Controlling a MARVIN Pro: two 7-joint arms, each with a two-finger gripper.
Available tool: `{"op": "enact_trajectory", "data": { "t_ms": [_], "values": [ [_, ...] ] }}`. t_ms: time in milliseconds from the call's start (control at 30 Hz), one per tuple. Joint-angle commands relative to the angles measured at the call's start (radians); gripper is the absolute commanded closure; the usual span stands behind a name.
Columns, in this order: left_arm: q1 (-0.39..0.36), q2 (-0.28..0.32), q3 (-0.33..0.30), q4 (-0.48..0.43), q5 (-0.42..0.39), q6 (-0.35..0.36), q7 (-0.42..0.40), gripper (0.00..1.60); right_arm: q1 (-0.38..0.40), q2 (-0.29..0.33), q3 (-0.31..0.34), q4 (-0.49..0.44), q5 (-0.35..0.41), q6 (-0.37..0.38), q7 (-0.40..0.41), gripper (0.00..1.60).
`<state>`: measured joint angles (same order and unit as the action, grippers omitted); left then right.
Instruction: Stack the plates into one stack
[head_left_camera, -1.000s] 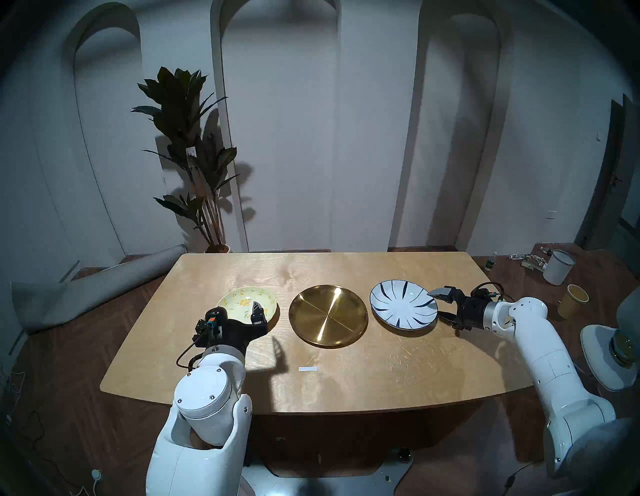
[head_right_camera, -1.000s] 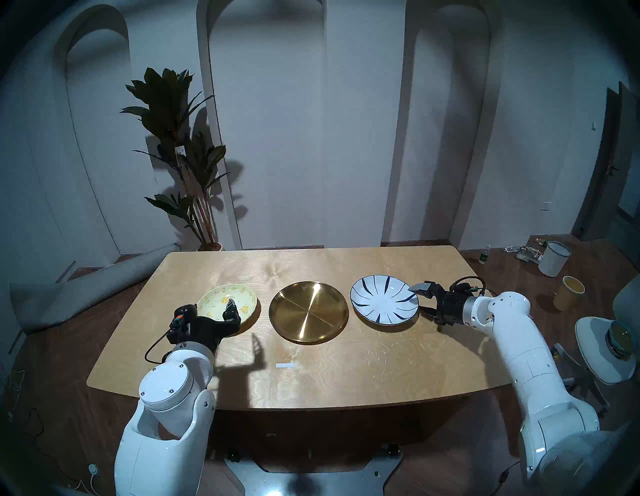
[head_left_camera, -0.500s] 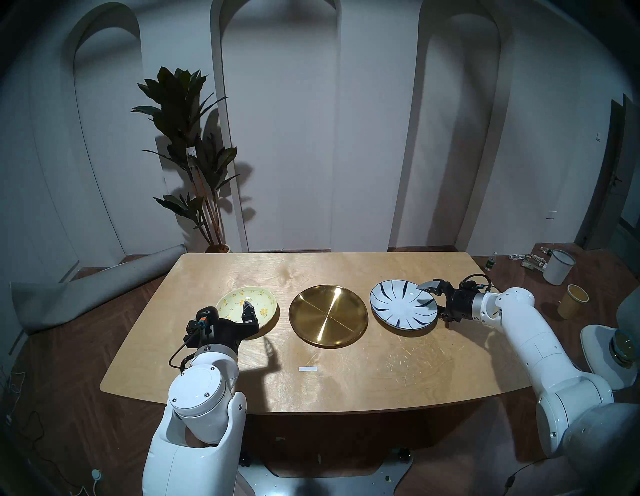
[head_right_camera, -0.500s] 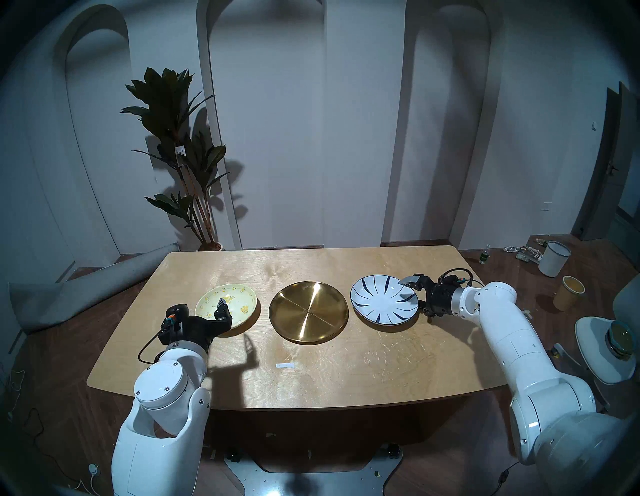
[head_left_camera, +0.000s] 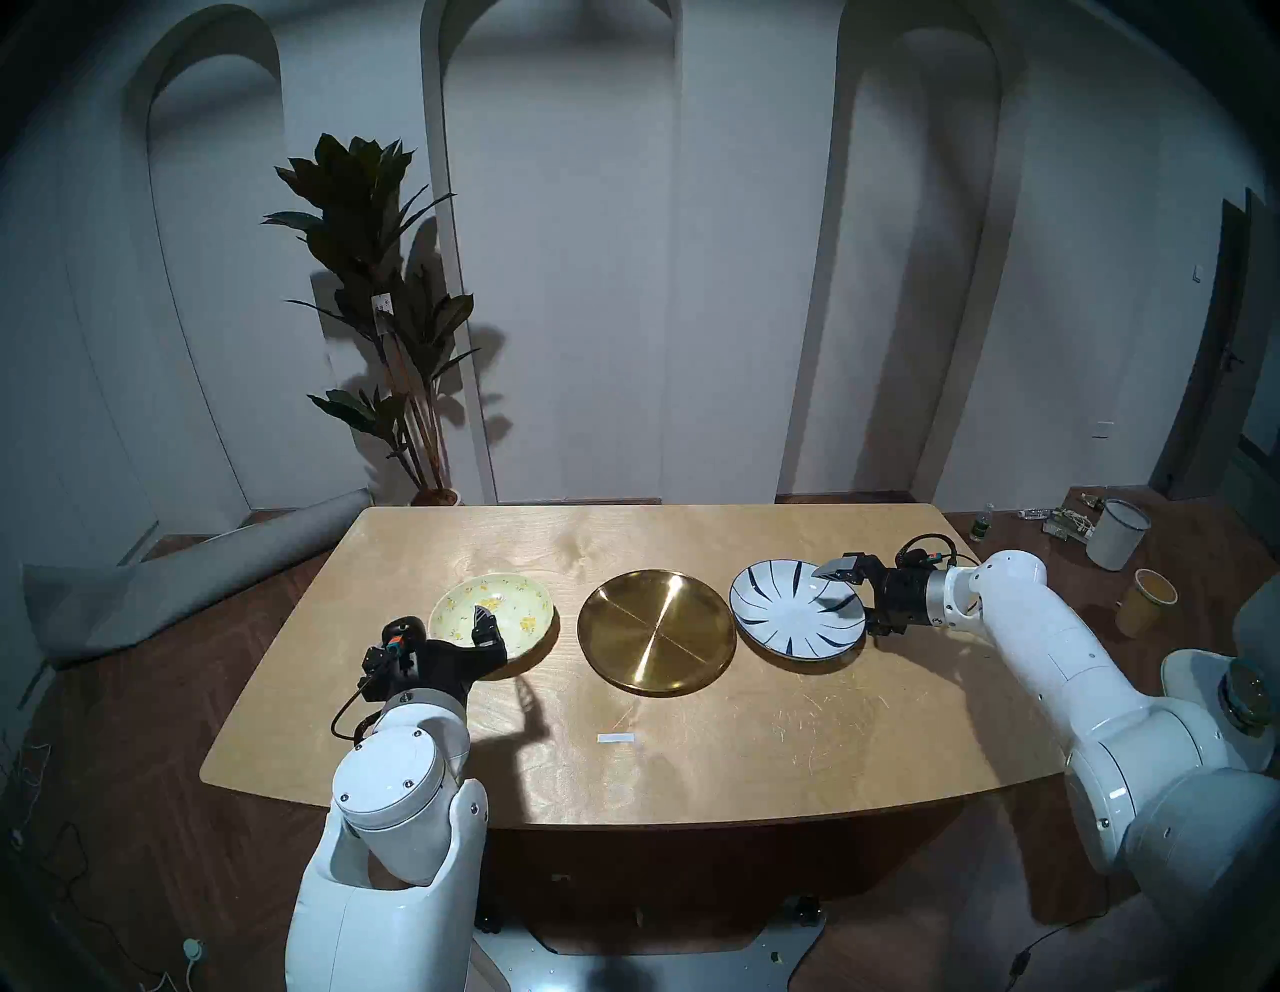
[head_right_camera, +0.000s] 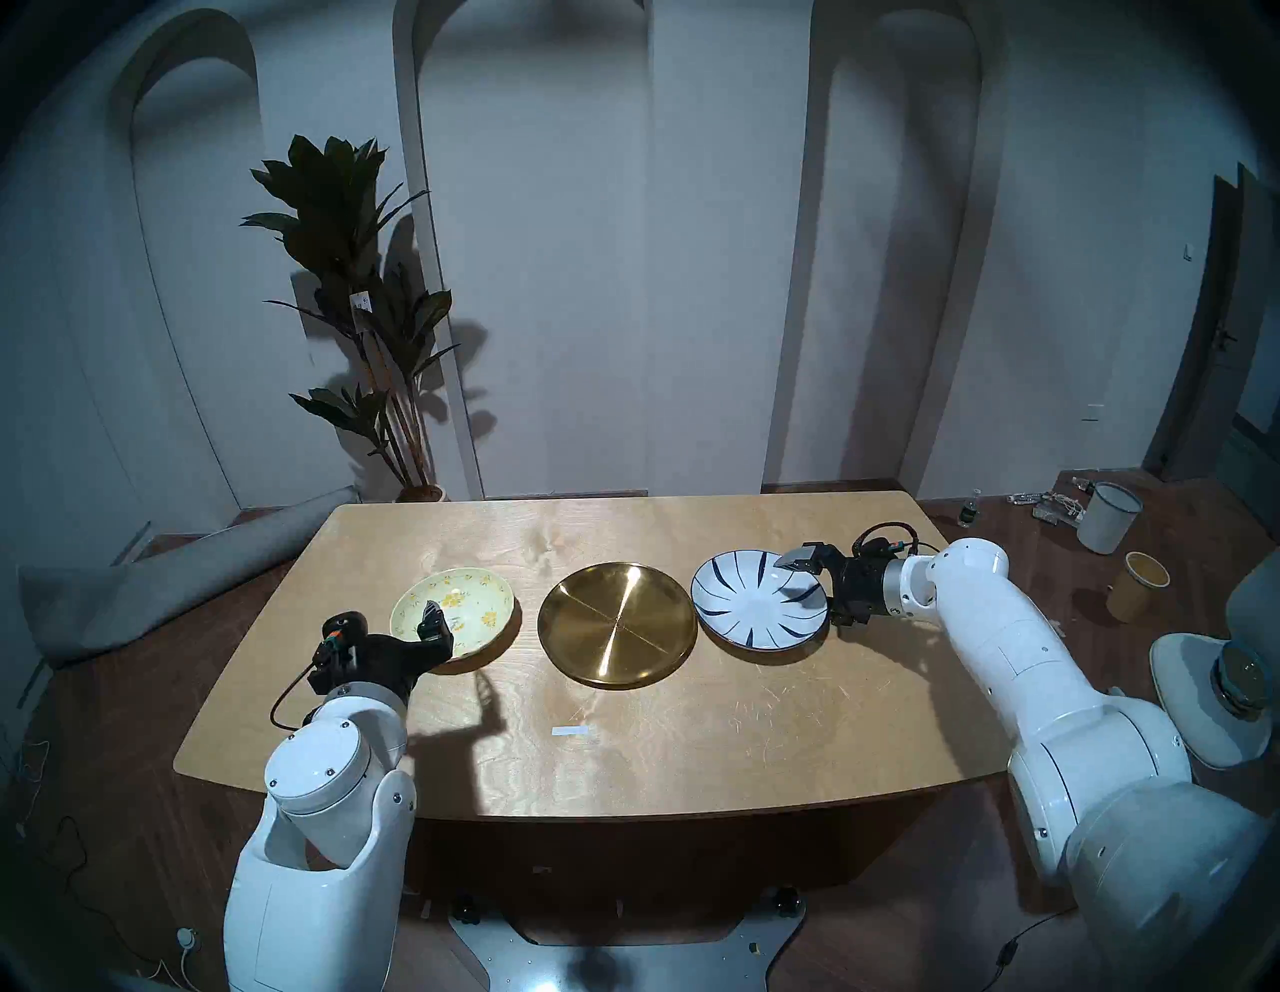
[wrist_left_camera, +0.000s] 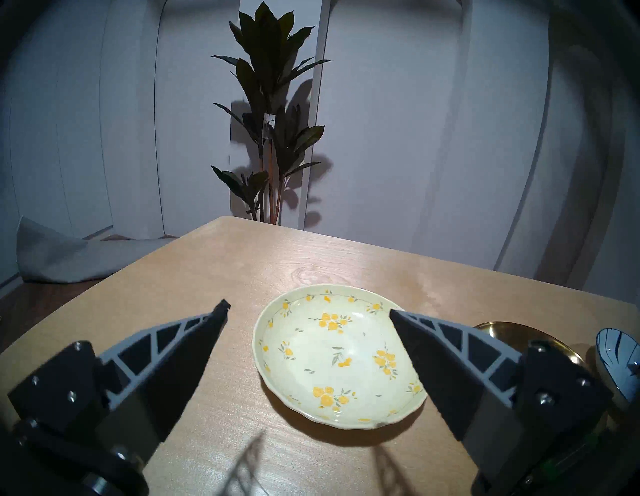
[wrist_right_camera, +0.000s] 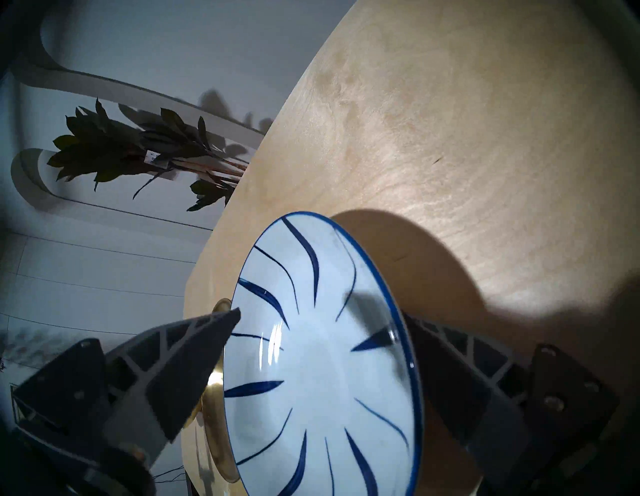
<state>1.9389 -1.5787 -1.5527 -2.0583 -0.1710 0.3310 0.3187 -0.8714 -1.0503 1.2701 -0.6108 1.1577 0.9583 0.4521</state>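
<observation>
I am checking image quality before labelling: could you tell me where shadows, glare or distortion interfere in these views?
Head views: dark fisheye rim, arm shadows on the table, streaky glare on the gold plate. Left wrist: sharp, floral plate evenly lit. Right wrist: view rotated, a shadow and highlight cross the white-and-blue plate.

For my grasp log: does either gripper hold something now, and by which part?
Nothing is held. The right gripper straddles the white-and-blue plate's rim, jaws wide; the left gripper is open over the floral plate.
</observation>
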Motion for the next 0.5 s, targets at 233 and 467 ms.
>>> {"op": "enact_trajectory", "data": {
  "t_ms": [233,467],
  "values": [
    [-0.020,-0.002,-0.016,0.001,-0.015,0.014,0.006,0.00,0.127,0.000,-0.144,0.112,-0.013,0.002,0.109,1.50],
    [-0.020,-0.003,-0.021,0.013,-0.018,0.017,0.012,0.00,0.153,0.011,-0.194,0.137,-0.012,0.002,0.150,1.60]
  ]
}}
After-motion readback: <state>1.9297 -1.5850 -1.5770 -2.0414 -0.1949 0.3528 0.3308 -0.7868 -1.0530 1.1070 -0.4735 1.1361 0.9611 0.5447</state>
